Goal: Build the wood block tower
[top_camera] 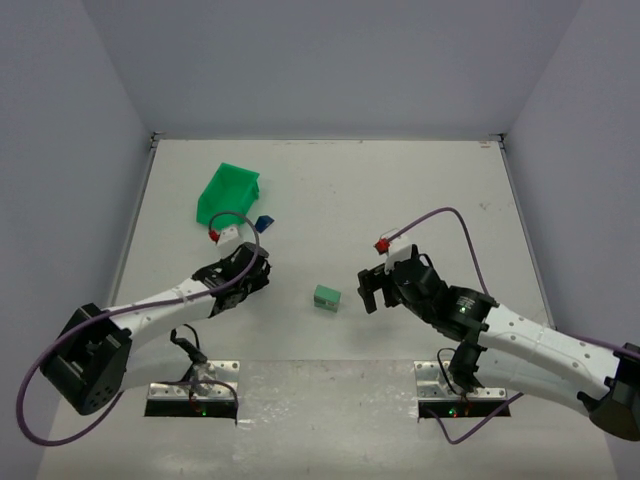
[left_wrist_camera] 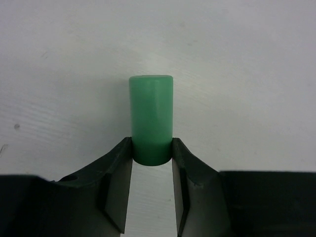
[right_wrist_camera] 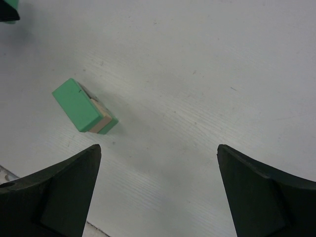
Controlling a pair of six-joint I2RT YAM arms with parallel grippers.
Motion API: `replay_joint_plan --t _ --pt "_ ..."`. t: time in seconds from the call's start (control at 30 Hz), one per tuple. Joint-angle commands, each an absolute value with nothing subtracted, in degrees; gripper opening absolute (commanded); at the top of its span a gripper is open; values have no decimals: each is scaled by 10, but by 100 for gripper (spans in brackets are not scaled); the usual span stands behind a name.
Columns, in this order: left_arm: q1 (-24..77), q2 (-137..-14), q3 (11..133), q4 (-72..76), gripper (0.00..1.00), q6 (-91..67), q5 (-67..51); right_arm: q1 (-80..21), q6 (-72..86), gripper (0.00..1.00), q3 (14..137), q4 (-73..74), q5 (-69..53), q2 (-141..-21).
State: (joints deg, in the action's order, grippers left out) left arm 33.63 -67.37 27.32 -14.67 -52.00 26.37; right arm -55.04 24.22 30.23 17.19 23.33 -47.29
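grip first: the left gripper (left_wrist_camera: 152,152) is closed on the near end of a green cylinder (left_wrist_camera: 150,111). both fingers press on its sides, and most of its length stands out past the tips. the long axis of the cylinder runs straight away from the wrist, in line with the fingers. i cannot tell if it is lifted or touching the table (top_camera: 400,190).

the right gripper (right_wrist_camera: 158,150) holds nothing, and its fingers are spread wide apart. a green block (right_wrist_camera: 81,104) lies ahead of it, off toward its left finger, with the long axis diagonal to the jaws.

only the base of the tower, the green block, is standing yet; the other parts lie apart. seen from above, the block sits between the two arms, nearer to the right gripper. from the left gripper it lies to the right and a little toward the bases. i judge the coming move depends on this, because the cylinder has to travel that way and be turned upright over the block.

the cylinder looks smooth and matte, with a softly rounded end, so i think it could roll if laid down. the block is a small stack with sharp edges, painted green above and below, and pale bare wood shows in between. a dark blue roof piece (top_camera: 263,223) lies well apart, just beside a bright green plastic bin (top_camera: 222,200).
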Motion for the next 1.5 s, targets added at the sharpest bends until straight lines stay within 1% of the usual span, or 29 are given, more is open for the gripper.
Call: replay_joint_plan --t 0.0,0.03,0.13,0.2,0.23,0.27,0.33,0.47,0.67,0.77,0.87,0.93,0.97,1.07,1.13,1.23,1.37,1.4,1.43,1.47 --pt "428 -555 317 -44 0 -355 248 -548 251 99 302 116 142 -471" --pt "436 -535 319 -14 0 -315 191 -548 251 99 308 112 129 -471" --pt "439 -474 323 53 0 -167 -26 -548 257 99 327 111 96 -460" --pt "439 -461 315 77 0 -104 -121 -548 260 99 332 111 82 -444" --pt "439 -455 298 101 0 -74 -164 -548 269 99 334 111 72 -432" --pt "439 -448 273 133 0 -25 -234 -548 276 99 337 110 64 -410" --pt "438 -445 244 176 0 21 -327 -548 282 99 339 102 33 -385" --pt "439 -451 218 207 0 76 -395 -549 298 99 345 99 -7 -363" --pt "439 -442 212 215 0 77 -411 -548 318 98 366 74 -85 -398" --pt "439 -436 206 219 0 71 -415 -548 322 92 387 62 -110 -441" --pt "439 -433 199 232 0 62 -420 -548 320 80 398 34 -128 -475" --pt "439 -433 198 240 0 56 -422 -548 311 75 403 21 -136 -489" --pt "439 -434 199 239 0 54 -420 -548 310 75 405 14 -133 -497" --pt "439 -436 199 242 0 48 -409 -548 310 61 408 4 -139 -504" --pt "439 -439 199 245 0 45 -404 -548 308 55 409 4 -144 -504" --pt "439 -445 200 249 0 42 -399 -548 307 42 408 4 -139 -501" --pt "439 -449 203 251 0 36 -383 -548 299 29 409 9 -139 -498" --pt "439 -452 205 251 0 32 -376 -548 297 24 407 5 -139 -497" --pt "439 -453 208 251 2 27 -373 -548 292 17 406 4 -140 -495" --pt "439 -455 211 249 13 23 -372 -548 285 11 407 5 -140 -495"
